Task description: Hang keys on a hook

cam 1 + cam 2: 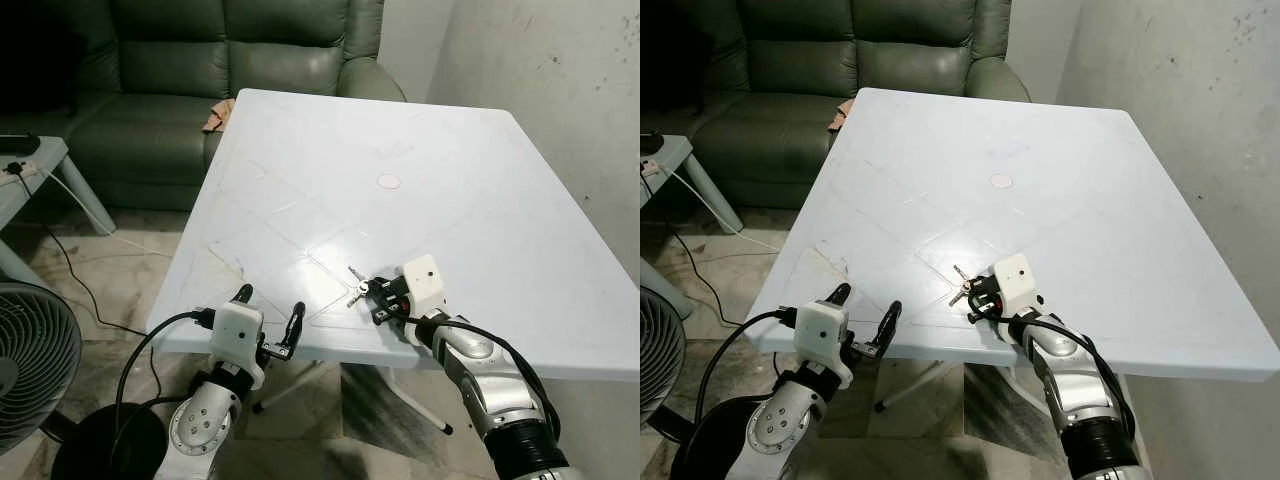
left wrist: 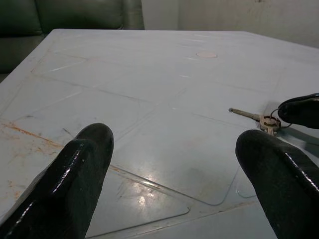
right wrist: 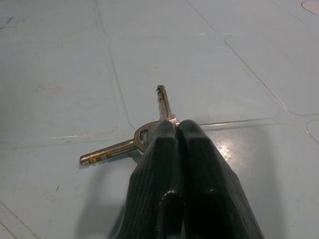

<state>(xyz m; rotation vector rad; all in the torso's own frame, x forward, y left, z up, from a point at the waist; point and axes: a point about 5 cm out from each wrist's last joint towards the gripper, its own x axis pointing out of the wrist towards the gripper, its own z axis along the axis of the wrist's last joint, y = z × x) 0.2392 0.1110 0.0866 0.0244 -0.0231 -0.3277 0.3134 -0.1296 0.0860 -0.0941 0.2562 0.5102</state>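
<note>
keys: two brass-coloured keys (image 3: pixel 130 140) on a ring, on the white plastic table (image 1: pixel 480 180) nr its front edge, a little left of centre. One blade points away from the fingers, the other sticks out sideways.
right gripper: r. gripper (image 3: pixel 175 130) low over the table, fingers pressed together w/ no gap, tips clamped at the key heads/ring. Blades stick out past the tips.
left gripper: l. gripper (image 1: pixel 268 318) at the table's front edge, left of the keys & well apart from them. Fingers (image 2: pixel 75 169) spread wide, nothing betw. them.
table surface: pale, faint moulded lines, rust-like stains at the front left, small round mark (image 1: pixel 388 181) nr the middle.
surroundings: green leather sofa (image 1: pixel 230 60) behind the table, fan (image 1: pixel 30 360) on the floor at left, black cable (image 1: pixel 70 270) across the tiles.
</note>
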